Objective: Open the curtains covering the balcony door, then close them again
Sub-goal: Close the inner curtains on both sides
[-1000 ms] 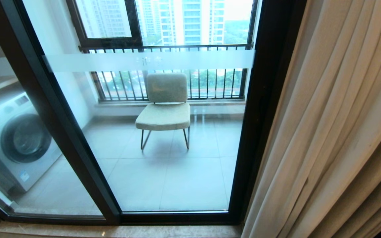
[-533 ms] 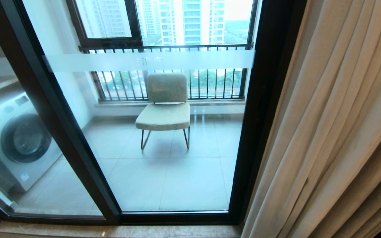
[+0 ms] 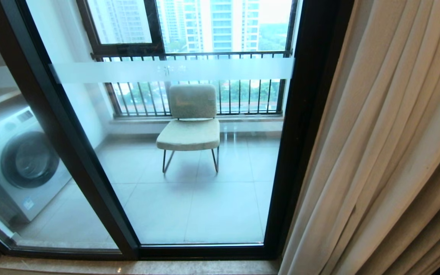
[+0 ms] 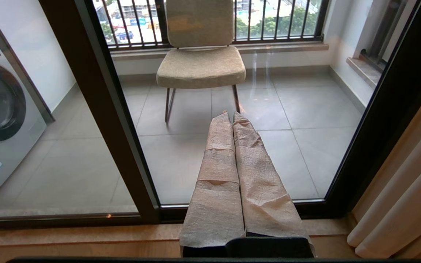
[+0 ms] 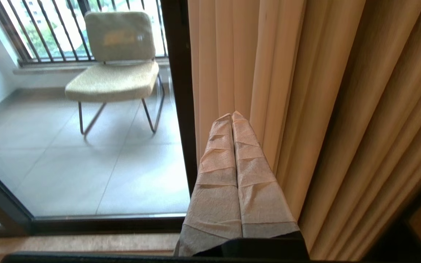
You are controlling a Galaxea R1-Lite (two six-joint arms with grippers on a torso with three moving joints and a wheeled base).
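Past the left tool (image 4: 232,116), its paper-wrapped fingers pressed together on nothing, the balcony door (image 3: 90,160) shows bare: clear glass in thick black frames, crossed by a frosted strip. The curtains (image 3: 388,145) hang gathered just ahead of the right tool (image 5: 231,116), likewise closed and empty: thick cream-beige weave in deep vertical pleats. Judging by this, opening looks done; drawing them back across remains.

A beige cushioned chair (image 3: 190,126) stands on the grey tiled floor (image 3: 204,206) before a barred window (image 3: 189,57). A washing machine (image 3: 17,160) sits at the left. Daylight comes in.
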